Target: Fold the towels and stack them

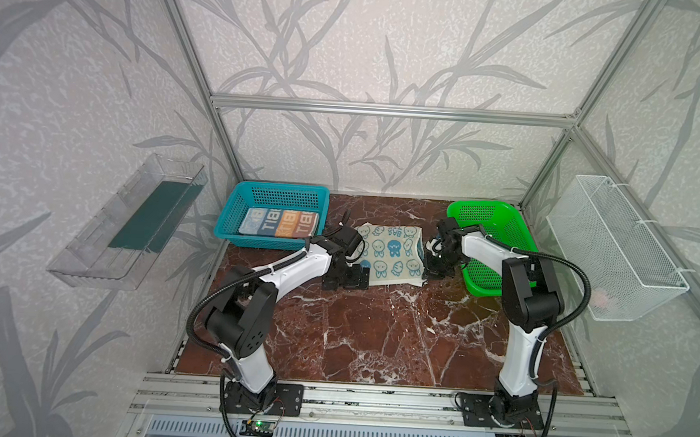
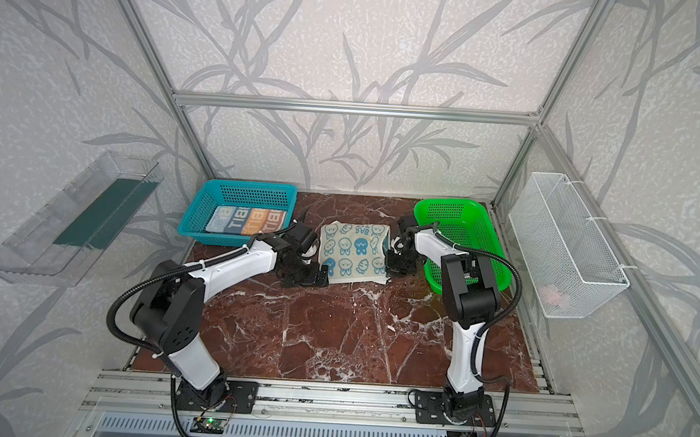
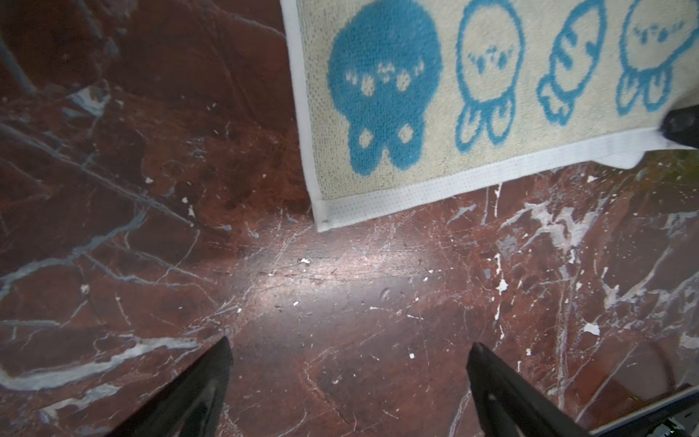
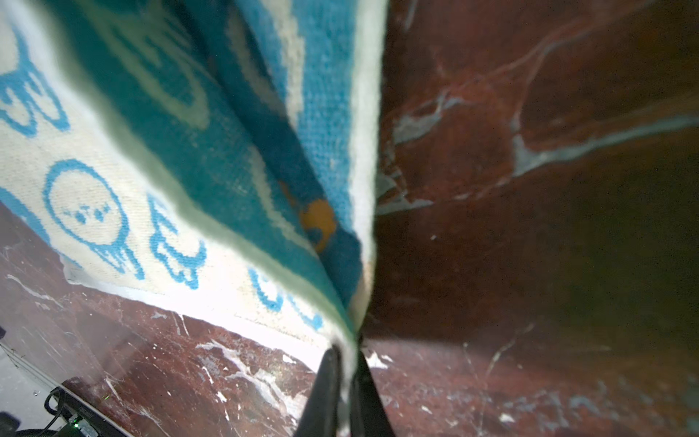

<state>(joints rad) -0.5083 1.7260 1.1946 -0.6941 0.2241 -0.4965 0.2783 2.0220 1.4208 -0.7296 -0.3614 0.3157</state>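
**A:** What carried everything?

**B:** A red-brown, marble-patterned counter (image 1: 374, 337) veined with white.

**A:** And what lay directly on it?

**B:** Three things. A blue perforated plastic basket (image 1: 255, 242) sat at the far left corner. A green perforated plastic basket (image 1: 478, 213) sat at the far right. Between them, a cream terry towel printed with blue bunnies (image 1: 392, 251) lay spread out, its right edge lifted off the surface.

**A:** And the near half?

**B:** Scuffed, white-flecked surface showed there.
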